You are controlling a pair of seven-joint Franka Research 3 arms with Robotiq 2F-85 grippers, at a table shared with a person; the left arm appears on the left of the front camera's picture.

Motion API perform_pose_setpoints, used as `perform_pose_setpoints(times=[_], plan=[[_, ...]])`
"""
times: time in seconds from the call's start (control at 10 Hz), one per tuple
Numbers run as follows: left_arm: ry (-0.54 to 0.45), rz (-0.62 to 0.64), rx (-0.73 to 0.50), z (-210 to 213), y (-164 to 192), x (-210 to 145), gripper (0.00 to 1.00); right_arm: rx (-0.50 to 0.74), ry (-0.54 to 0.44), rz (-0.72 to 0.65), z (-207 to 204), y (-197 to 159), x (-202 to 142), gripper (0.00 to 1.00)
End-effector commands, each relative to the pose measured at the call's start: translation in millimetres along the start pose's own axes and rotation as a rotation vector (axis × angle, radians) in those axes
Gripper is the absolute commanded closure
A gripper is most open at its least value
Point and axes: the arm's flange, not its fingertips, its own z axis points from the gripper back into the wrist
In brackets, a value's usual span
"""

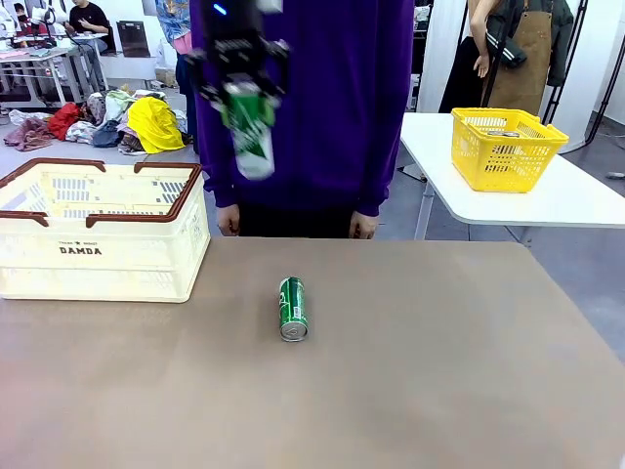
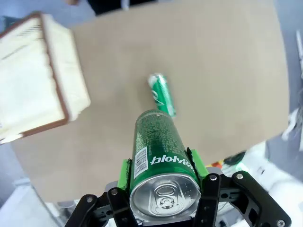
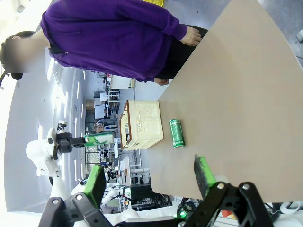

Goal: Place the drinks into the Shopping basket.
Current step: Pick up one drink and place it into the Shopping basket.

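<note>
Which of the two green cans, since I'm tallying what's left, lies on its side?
The can on the table beside the Shopping basket; the other can is held aloft by the left gripper.

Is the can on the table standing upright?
No, the can lies on its side on the table, silver top toward the camera.
</note>
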Motion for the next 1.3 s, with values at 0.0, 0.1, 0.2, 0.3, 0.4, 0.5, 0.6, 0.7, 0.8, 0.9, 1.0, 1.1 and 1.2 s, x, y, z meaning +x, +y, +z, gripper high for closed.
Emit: perform_pose_setpoints(times=[0.0,0.1,0.2,0.3,0.4,0.5,0.6,0.7,0.8,0.9,1.0,1.1,1.2], plan=[[-0.019,0.133,-0.038,6.6,70.5,10.3,1.00,0.025,-0.008,0.024,0.4,1.0,2.3,0.00],[-0.013,0.102,-0.029,10.9,110.5,28.7,1.00,0.025,-0.008,0.024,0.4,1.0,2.3,0.00],[0.000,0.102,-0.034,12.5,146.9,48.3,1.00,0.025,-0.008,0.024,0.4,1.0,2.3,0.00],[0.000,0.112,-0.039,7.9,183.2,65.3,1.00,0.025,-0.008,0.024,0.4,1.0,2.3,0.00],[-0.015,0.087,-0.040,-4.9,212.6,77.9,1.00,0.025,-0.008,0.024,0.4,1.0,2.3,0.00],[-0.019,0.089,-0.016,-27.8,236.9,82.4,1.00,0.025,-0.008,0.024,0.4,1.0,2.3,0.00],[0.000,0.114,-0.005,-50.0,251.5,78.0,1.00,0.025,-0.008,0.024,0.4,1.0,2.3,0.00],[0.003,0.144,-0.004,-72.8,262.5,74.3,1.00,0.025,-0.008,0.024,0.4,1.0,2.3,0.00],[-0.017,0.237,0.078,-98.6,267.8,72.8,1.00,0.025,-0.008,0.024,0.4,1.0,2.3,0.00],[-0.013,0.290,0.167,-120.0,268.1,68.7,1.00,0.025,-0.008,0.024,0.4,1.0,2.3,0.00],[0.006,0.265,0.126,-137.8,266.3,60.3,1.00,0.025,-0.008,0.024,0.4,1.0,2.3,0.00],[0.004,0.282,0.146,-151.9,268.5,50.0,1.00,0.025,-0.008,0.024,0.4,1.0,2.3,0.00],[0.010,0.304,0.170,-165.7,273.7,43.5,1.00,0.025,-0.008,0.024,0.4,1.0,2.3,0.00]])
